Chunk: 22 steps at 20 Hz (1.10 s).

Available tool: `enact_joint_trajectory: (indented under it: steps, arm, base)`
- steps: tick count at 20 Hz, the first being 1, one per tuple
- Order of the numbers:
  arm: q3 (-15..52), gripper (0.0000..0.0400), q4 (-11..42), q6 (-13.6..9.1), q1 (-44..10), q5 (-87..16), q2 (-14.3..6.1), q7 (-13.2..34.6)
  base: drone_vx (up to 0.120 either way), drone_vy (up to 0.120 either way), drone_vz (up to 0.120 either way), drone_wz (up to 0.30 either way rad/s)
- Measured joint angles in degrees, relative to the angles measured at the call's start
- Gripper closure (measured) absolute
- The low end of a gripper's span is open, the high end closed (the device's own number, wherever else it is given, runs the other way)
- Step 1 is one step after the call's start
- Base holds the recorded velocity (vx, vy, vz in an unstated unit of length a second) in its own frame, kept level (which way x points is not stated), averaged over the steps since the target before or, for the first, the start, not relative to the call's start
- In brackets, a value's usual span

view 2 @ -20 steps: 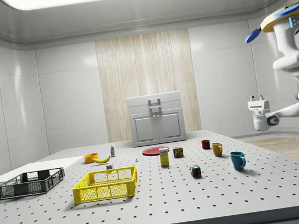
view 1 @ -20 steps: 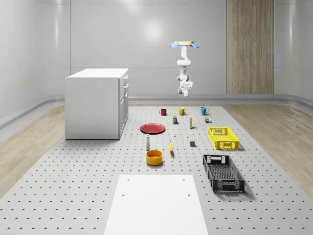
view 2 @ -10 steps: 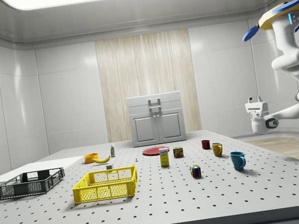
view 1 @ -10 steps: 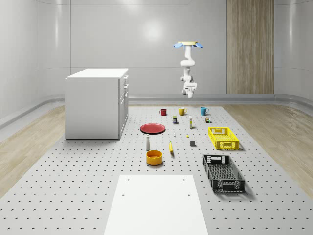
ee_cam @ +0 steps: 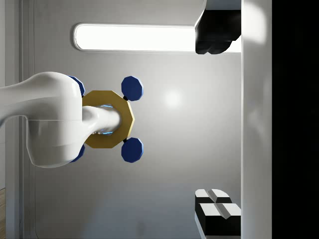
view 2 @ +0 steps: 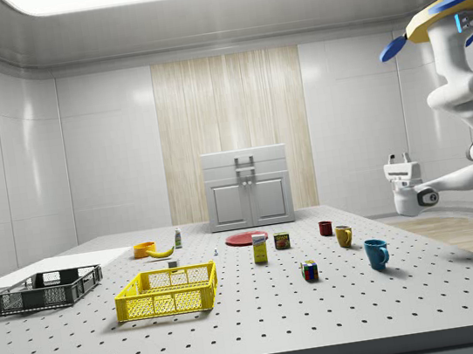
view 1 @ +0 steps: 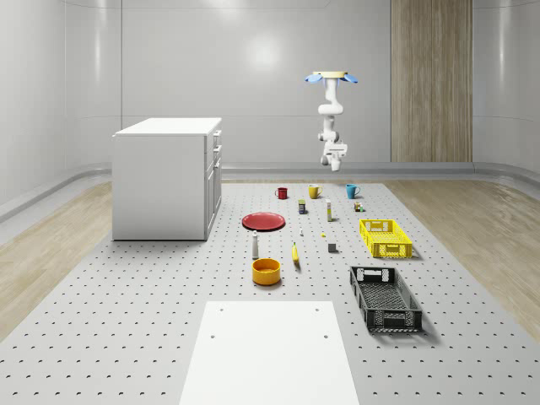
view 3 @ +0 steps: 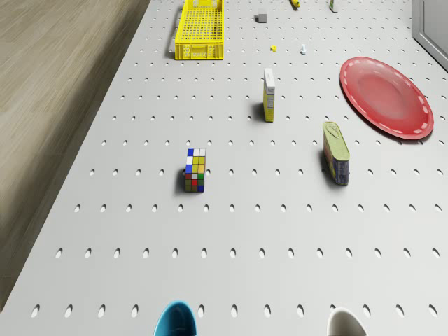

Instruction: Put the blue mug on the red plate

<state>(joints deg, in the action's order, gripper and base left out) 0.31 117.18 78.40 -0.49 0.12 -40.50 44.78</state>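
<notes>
The drone [view 2: 441, 14] hovers high in the air beyond the far edge of the perforated counter [view 1: 152, 321], at the side view's right. Its white arm [view 2: 464, 105] hangs down and bends toward the counter. The end effector [view 2: 398, 159] points upward, well above the counter and above the blue mug [view 2: 376, 253]. In the wrist view its two dark fingers [ee_cam: 218, 211] stand far apart with nothing between them, facing the ceiling light and the drone's underside.

The blue mug stands upright on the counter near its far edge, beside a yellow mug [view 1: 314, 191] and, further along, a red mug [view 1: 282, 193]. The red plate [view 1: 264, 221] lies flat, well apart from the blue mug, near the white cabinet [view 1: 167, 177]. Between them stand a tin can [view 3: 337, 152] and a small yellow box [view 3: 269, 95], with a Rubik's cube [view 3: 195, 170] near the blue mug. A yellow crate [view 1: 386, 238] sits nearer the camera.
</notes>
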Motion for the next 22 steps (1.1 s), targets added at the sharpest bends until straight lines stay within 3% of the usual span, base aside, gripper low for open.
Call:
enact_joint_trajectory:
  steps: [8, 22]
  arm:
    - [0.1, 0.0, 0.2, 0.3, -0.1, -0.2, -0.2, 0.0]
    - [1.9, 0.0, 0.7, 1.0, -0.6, -2.5, -0.7, 0.3]
  base:
    - [0.105, 0.07, 0.0, 0.0]
    - [0.089, 0.0, -0.011, 0.0]
